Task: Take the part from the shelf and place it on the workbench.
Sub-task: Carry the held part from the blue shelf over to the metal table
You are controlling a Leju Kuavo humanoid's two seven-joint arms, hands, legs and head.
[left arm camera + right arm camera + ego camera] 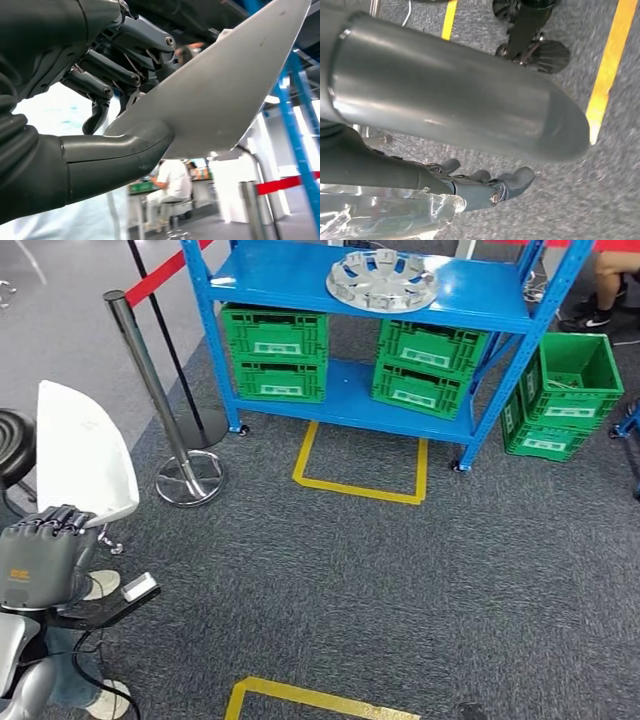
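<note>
Left hand (pixel 41 550) holds the white part (pixel 83 455) tight, thumb under it, fingers (pixel 113 75) on top, part sticking up.

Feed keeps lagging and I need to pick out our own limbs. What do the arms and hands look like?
The left hand has a grey back with a small orange marking, dark jointed fingers with metal pins, a thick smooth grey thumb and a ribbed grey wrist cover on a silver arm. The right hand has the same thick grey thumb and darker fingers.
</note>
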